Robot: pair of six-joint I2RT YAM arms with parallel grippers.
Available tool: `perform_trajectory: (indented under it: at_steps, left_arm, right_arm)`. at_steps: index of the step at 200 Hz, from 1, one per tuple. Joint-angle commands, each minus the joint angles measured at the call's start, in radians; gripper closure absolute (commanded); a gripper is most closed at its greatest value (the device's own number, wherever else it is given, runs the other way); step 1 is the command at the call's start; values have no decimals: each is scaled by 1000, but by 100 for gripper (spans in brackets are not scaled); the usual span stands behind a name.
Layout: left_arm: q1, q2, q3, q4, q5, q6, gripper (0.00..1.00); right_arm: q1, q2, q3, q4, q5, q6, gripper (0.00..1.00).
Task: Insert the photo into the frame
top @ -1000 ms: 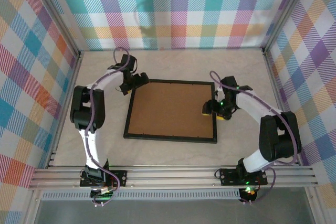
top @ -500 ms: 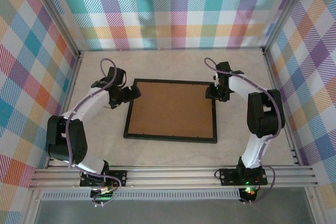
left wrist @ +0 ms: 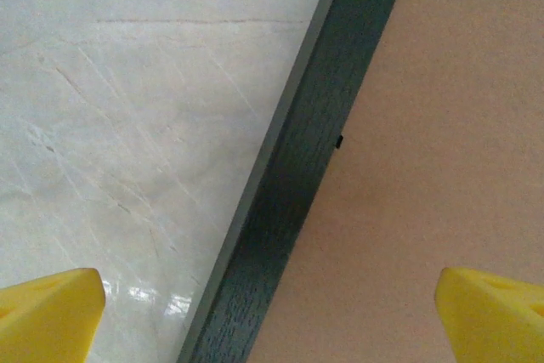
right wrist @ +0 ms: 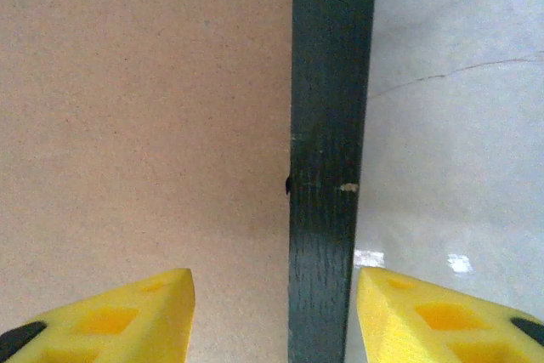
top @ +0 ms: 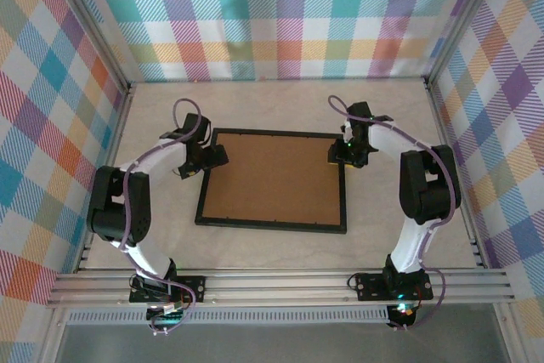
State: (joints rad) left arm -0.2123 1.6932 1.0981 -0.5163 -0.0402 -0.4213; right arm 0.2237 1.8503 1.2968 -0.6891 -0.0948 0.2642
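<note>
The frame (top: 272,180) lies face down on the table, its brown back up inside a thin black rail. The photo is out of view. My left gripper (top: 210,157) is low over the frame's left rail near the far corner. In the left wrist view it (left wrist: 269,288) stands wide open, one yellow fingertip (left wrist: 51,316) over the table and the other over the brown back (left wrist: 442,142), with the rail (left wrist: 289,201) between them. My right gripper (top: 342,153) is open astride the right rail (right wrist: 330,125), its fingertips (right wrist: 144,312) on either side with gaps.
The pale marble tabletop (top: 399,235) surrounds the frame, with open room at the front and right. Plaid walls and metal posts (top: 435,99) close in the back and both sides. A metal beam (top: 280,286) runs along the near edge by the arm bases.
Both grippers have come to the frame's side rails near its far corners. The right jaws have narrowed. The frame has slid slightly to the left.
</note>
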Motion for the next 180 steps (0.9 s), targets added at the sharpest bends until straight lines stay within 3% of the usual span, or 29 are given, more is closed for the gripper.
perform_trajectory:
  at_steps: [1,54,102,180]
  left_arm:
    - [10,27,35,25,-37,34,3]
    - [10,14,-4,45,-13,13,12]
    - [10,25,-26,57,-24,32,29]
    - [8,21,-42,67,-22,42,39]
  right_arm:
    - [-3,-30,92,-107,118,-57,44]
    - [-36,13,155,-170,199,-120,43]
    - [-51,86,213,-177,184,-125,44]
    - [-52,139,218,-162,116,-92,44]
